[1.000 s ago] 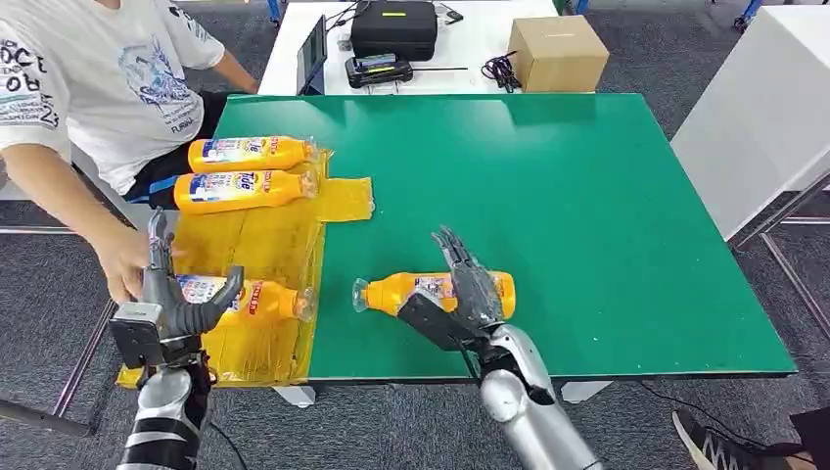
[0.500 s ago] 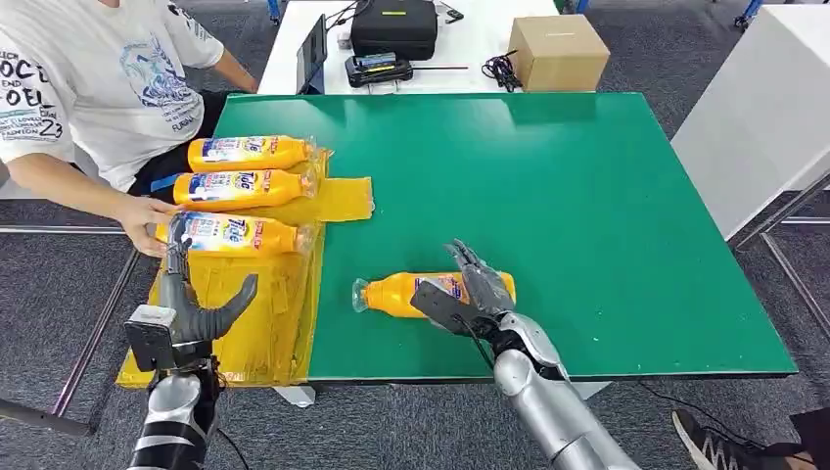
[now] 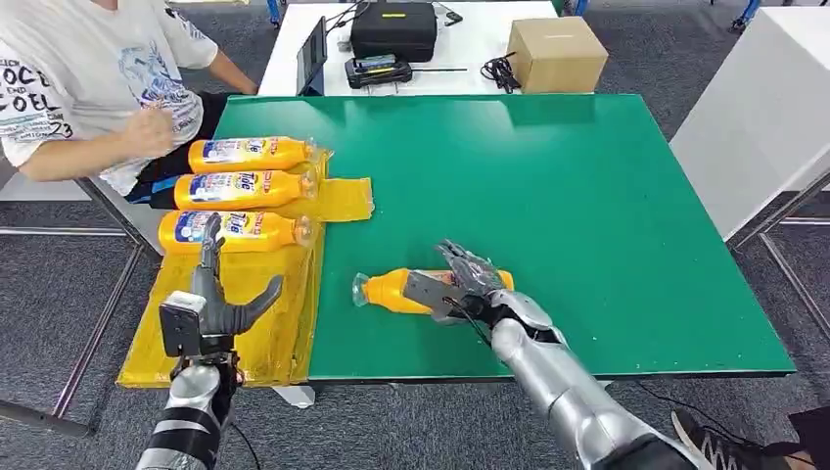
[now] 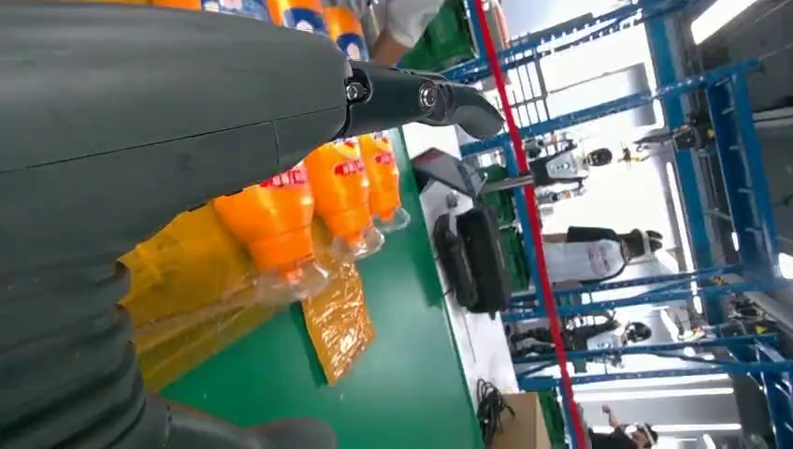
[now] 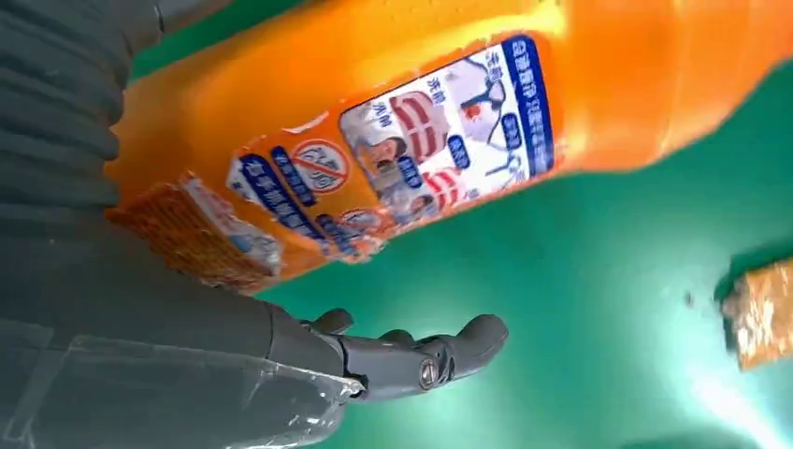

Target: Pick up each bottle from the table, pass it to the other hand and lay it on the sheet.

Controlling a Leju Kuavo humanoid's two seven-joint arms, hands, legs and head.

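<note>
**Even overhead light, glare at the wrists**

Bright, flat light falls from above; the green counter (image 3: 587, 196) shows only soft shadows. The left wrist view blows out white toward the ceiling lamps. Close up, the orange bottle (image 5: 421, 122) is slightly soft, with a pale sheen on the green beneath.

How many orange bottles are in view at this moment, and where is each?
4. Three lie side by side on the yellow sheet: far bottle, middle bottle, near bottle. The fourth bottle lies on the green table under the right hand.
</note>
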